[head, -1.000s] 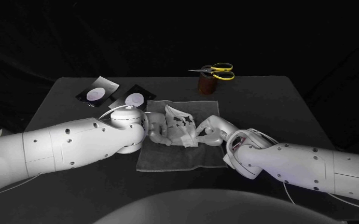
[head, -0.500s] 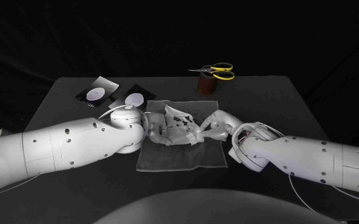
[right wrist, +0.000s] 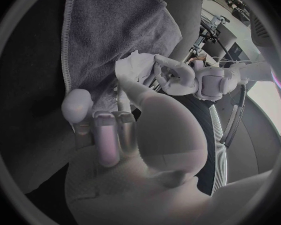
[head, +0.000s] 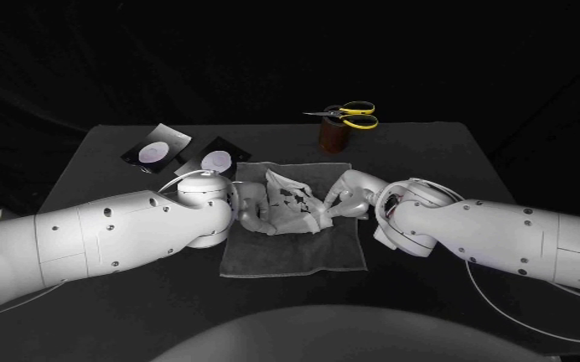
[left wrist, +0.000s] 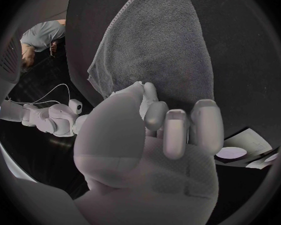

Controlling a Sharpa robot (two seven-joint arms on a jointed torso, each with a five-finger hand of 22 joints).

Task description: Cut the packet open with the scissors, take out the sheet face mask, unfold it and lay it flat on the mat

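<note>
Step in hand: unfolding. The mask was out of its packet and hung crumpled above the mat, not yet flat.

Left robot hand stood at the mask's 9 o'clock, fingers closed on its edge. The right wrist view showed those fingers gripping the bunched sheet.

Right robot hand stood at the mask's 3 o'clock, touching it. Its thumb reached the sheet and its other fingers curled over the mat. Whether it had a true pinch, I could not tell.

Scissors rested on a holder at 12 o'clock of the mat. A packet and a second packet lay on the bench at 10 o'clock.

Next move, as I judged it: secure opposite edges, draw them apart gently so the thin sheet would not tear, then lower it onto the mat.
</note>
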